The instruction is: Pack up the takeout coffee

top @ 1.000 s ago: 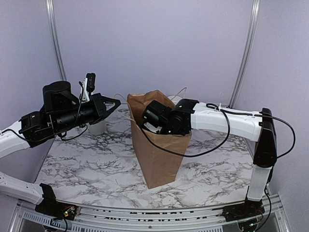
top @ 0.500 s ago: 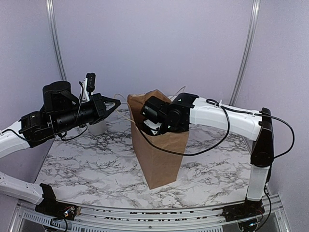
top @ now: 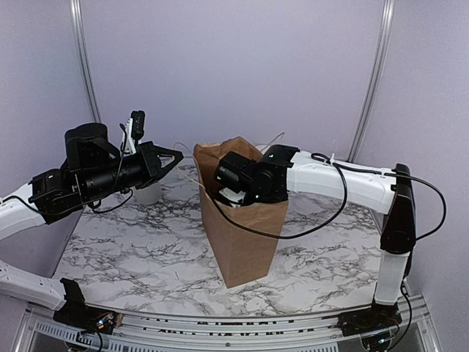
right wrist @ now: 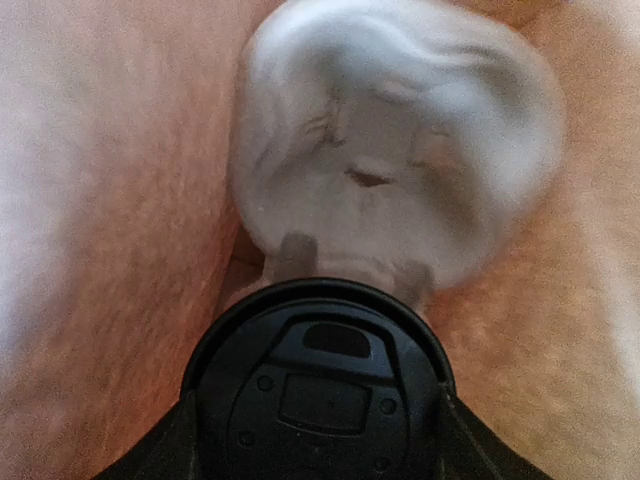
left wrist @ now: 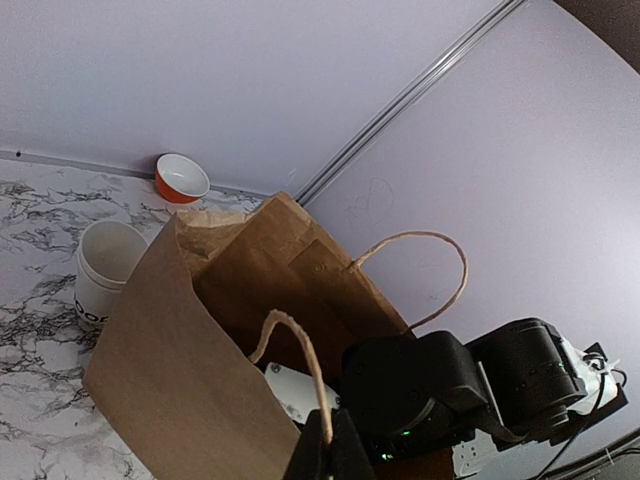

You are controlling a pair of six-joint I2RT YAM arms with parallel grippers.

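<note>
In the right wrist view the takeout coffee's black lid [right wrist: 318, 385] fills the lower middle. My right gripper [right wrist: 320, 420] is shut on the cup, one dark finger at each side of the lid, down inside the brown paper bag [top: 245, 235]. From above, the right gripper [top: 229, 192] reaches into the bag's mouth and the cup is hidden. My left gripper [left wrist: 335, 450] is shut on the near string handle [left wrist: 300, 350] and holds the bag open. Seen from the top, the left gripper [top: 176, 156] hovers left of the bag.
A crumpled white wad [right wrist: 400, 140] lies at the bottom of the bag under the cup. A lidless white paper cup [left wrist: 105, 270] with dark lettering stands left of the bag, with a small orange bowl [left wrist: 180, 178] behind it by the wall. The bag's far handle [left wrist: 430, 260] arches up.
The right wrist has shifted slightly over the bag's mouth. The left arm and the bag have not moved.
</note>
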